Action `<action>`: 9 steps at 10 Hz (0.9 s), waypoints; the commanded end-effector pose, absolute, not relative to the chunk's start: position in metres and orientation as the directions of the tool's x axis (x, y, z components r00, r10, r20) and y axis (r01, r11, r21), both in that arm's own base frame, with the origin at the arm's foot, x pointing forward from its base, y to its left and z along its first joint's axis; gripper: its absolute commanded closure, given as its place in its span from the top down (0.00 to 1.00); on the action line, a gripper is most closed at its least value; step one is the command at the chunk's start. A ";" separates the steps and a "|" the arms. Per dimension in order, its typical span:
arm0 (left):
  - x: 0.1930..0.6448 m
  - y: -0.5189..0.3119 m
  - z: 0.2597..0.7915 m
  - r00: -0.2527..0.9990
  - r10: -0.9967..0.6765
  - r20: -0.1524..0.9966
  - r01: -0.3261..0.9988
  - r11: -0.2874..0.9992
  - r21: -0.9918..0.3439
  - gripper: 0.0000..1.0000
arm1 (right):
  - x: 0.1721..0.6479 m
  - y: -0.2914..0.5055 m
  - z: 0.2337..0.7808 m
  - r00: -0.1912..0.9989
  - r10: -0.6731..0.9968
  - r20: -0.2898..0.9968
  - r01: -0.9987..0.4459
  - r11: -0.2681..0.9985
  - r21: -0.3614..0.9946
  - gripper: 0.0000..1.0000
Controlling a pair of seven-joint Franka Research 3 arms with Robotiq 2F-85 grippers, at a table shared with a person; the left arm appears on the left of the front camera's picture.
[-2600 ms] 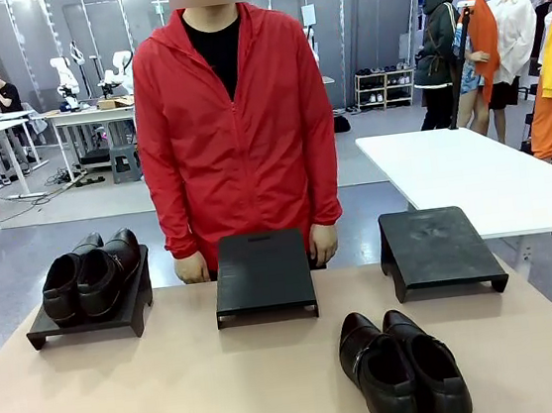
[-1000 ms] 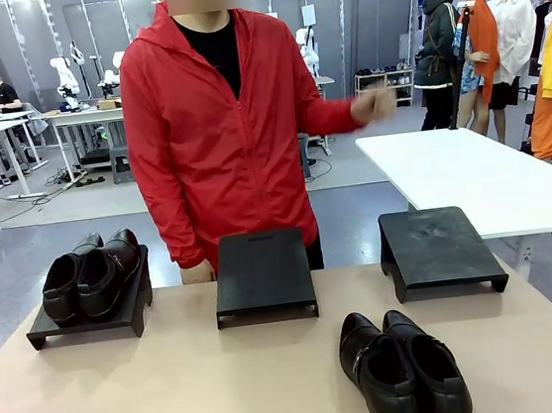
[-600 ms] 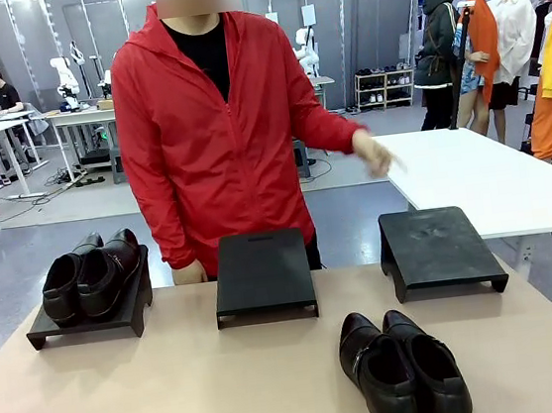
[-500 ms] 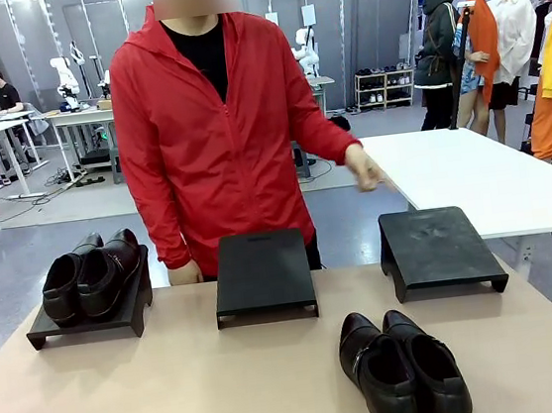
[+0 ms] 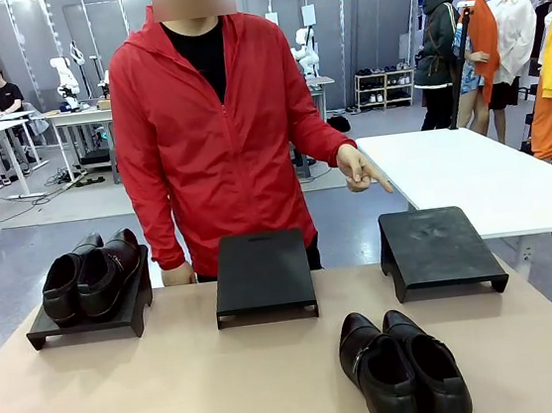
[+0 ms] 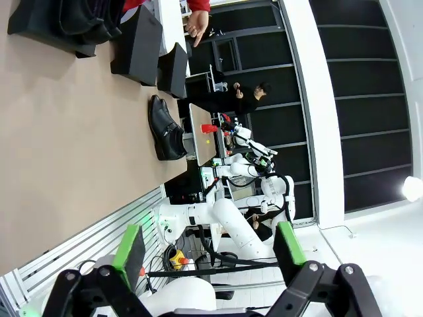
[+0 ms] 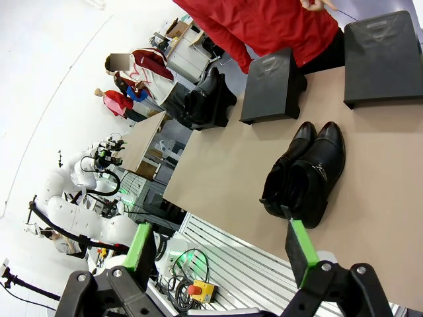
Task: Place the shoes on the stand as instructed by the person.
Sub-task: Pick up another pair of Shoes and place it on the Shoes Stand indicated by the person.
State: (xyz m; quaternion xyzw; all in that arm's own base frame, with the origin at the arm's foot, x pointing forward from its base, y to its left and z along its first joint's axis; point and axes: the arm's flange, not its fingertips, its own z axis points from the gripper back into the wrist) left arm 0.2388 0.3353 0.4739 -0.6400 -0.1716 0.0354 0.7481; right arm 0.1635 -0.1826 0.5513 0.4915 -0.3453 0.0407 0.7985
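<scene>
1. Front view: we see the person (image 5: 209,124) in a red jacket at the far side of the table (image 5: 178,397). One hand (image 5: 360,170) is held out, a finger pointing down towards the right stand (image 5: 438,248). The far pair of shoes (image 5: 93,277) sits on the left stand (image 5: 120,322). The middle stand (image 5: 263,273) is just in front of the person. The near pair of shoes (image 5: 402,367) lies on the table, nearer us than the stands.
2. Left wrist view: our left gripper (image 6: 208,247) hangs above the table, its green-padded fingers spread wide with nothing between them.
3. Right wrist view: our right gripper (image 7: 221,247) is likewise wide apart and carries nothing. The near pair of shoes lies on the table just beyond it.
</scene>
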 end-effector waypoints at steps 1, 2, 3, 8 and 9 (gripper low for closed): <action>0.237 0.334 0.474 0.931 0.277 0.239 0.196 0.173 -0.965 1.00 | 0.164 -0.184 0.553 0.745 -0.273 0.609 -0.425 0.510 0.748 1.00; 0.237 0.334 0.474 0.931 0.277 0.239 0.196 0.173 -0.965 1.00 | 0.164 -0.184 0.553 0.745 -0.273 0.609 -0.425 0.510 0.748 1.00; 0.237 0.334 0.474 0.931 0.277 0.239 0.196 0.173 -0.965 1.00 | 0.164 -0.184 0.553 0.745 -0.273 0.609 -0.425 0.510 0.748 1.00; 0.237 0.334 0.474 0.931 0.277 0.239 0.196 0.173 -0.965 1.00 | 0.196 -0.130 0.597 0.863 -0.095 0.497 -0.333 0.632 0.700 1.00; 0.237 0.334 0.474 0.931 0.277 0.239 0.196 0.173 -0.965 1.00 | 0.215 -0.102 0.617 0.901 -0.040 0.431 -0.311 0.634 0.708 1.00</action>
